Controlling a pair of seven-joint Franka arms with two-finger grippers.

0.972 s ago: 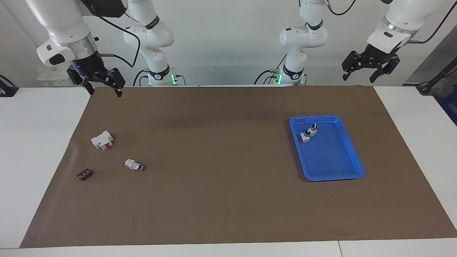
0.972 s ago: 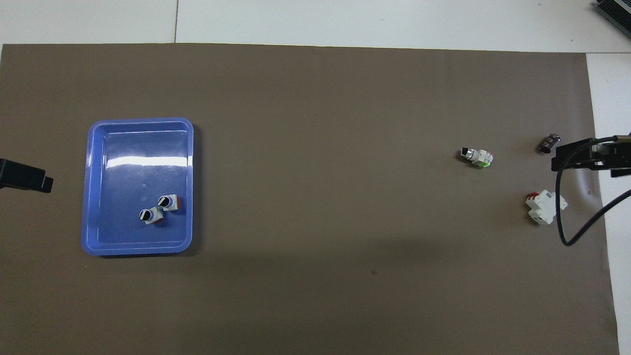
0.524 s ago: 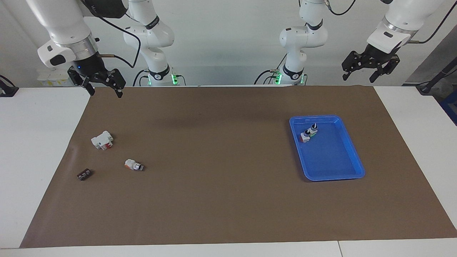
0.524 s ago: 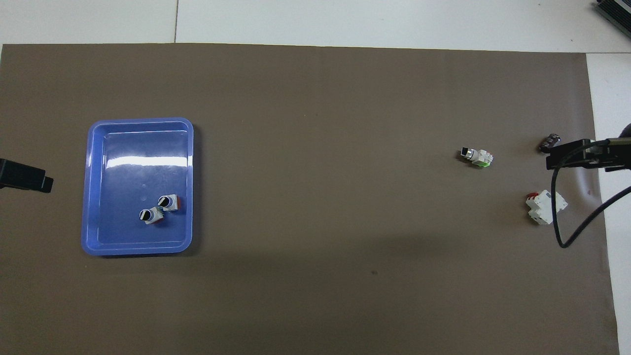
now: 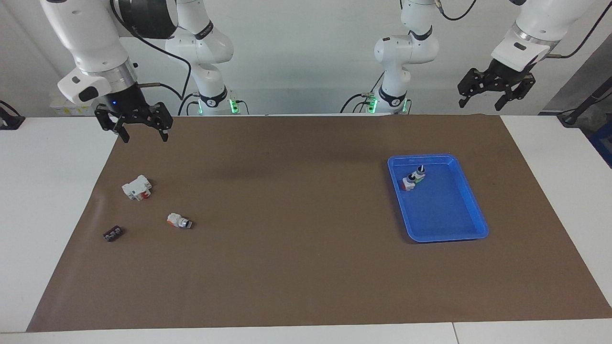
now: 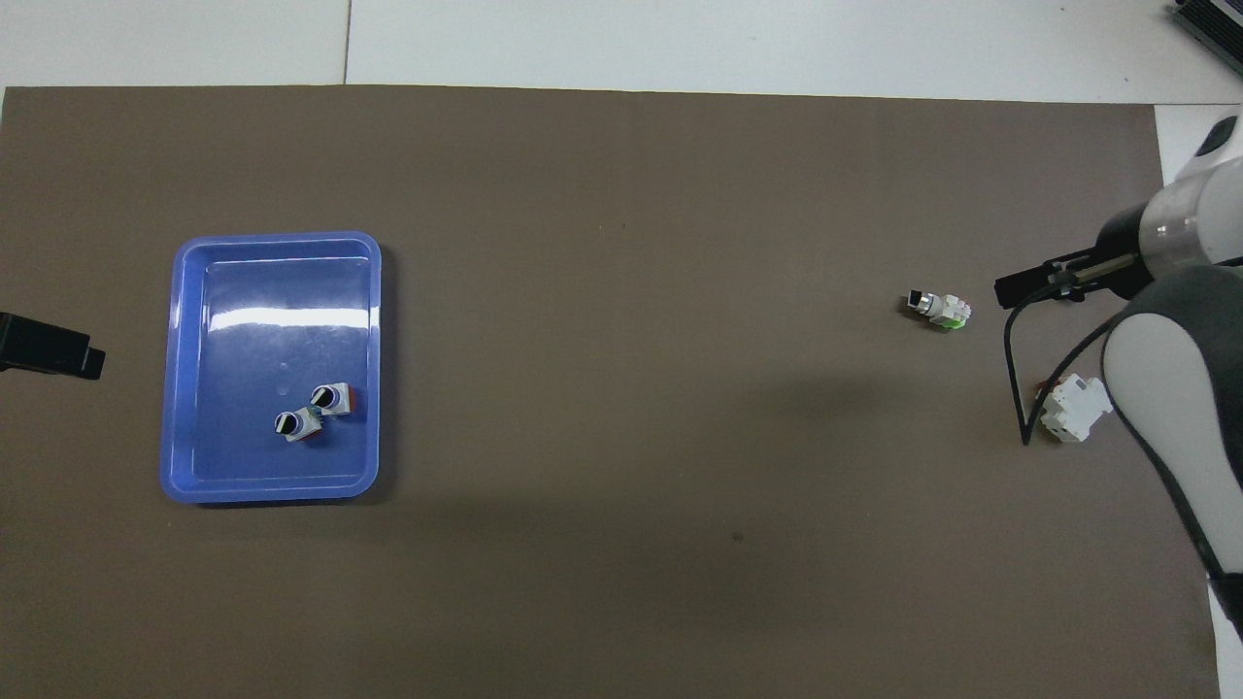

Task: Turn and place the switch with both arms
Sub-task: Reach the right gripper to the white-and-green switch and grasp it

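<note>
Here the switch (image 5: 179,221) is seen lying on its side on the mat, knob toward the left arm's end. It is best reached by the right gripper (image 5: 140,136), empty with fingers spread, raised over the mat's right part. The left gripper (image 5: 482,99) waits, likewise open.

Bright, even light from overhead; both views sharp. White glare streaks the blue tray (image 6: 194,291), and soft, faint shadows cross the brown mat (image 5: 306,267).
</note>
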